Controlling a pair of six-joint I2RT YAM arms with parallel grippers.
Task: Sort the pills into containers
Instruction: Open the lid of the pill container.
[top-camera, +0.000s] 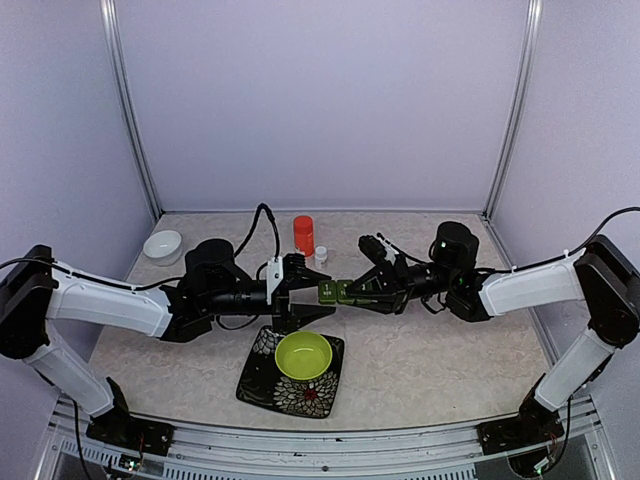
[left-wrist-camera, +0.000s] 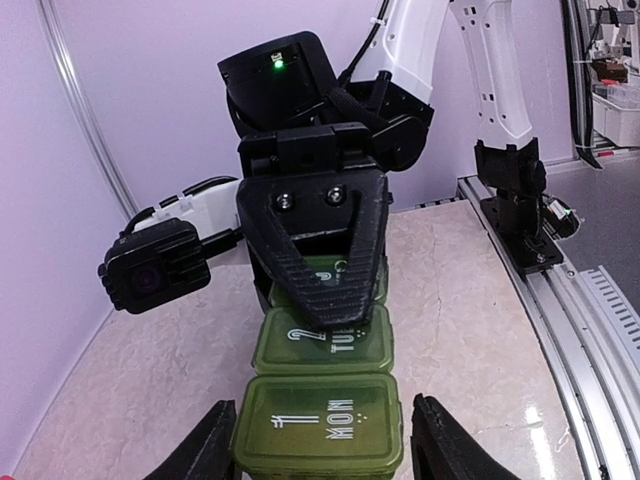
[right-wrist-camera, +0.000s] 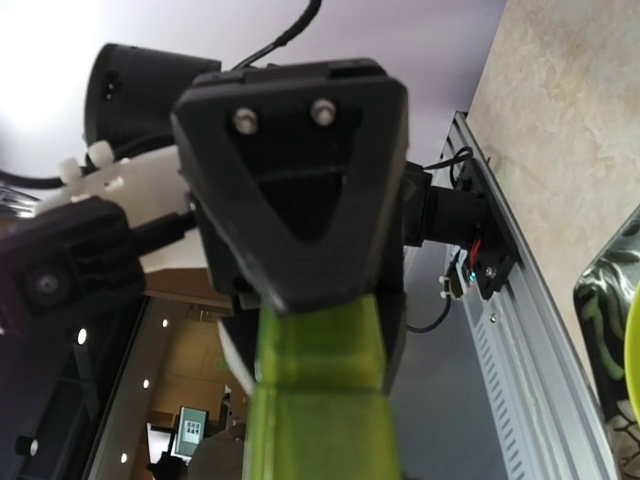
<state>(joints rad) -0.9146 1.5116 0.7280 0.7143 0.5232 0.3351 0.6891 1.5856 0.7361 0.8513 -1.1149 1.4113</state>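
The dark green pillbox is a strip of three closed lidded compartments. It is held level above the table between the two arms. My right gripper is shut on its far end, with one finger lying over the third lid and part of the "TUE" lid. My left gripper is open. Its fingertips flank the "MON" end of the pillbox with small gaps on both sides. In the right wrist view the pillbox runs up to the left gripper's finger. No loose pills show.
An orange bottle and a small white vial stand behind the grippers. A lime-green bowl sits on a black patterned plate just in front of them. A white bowl is at the back left.
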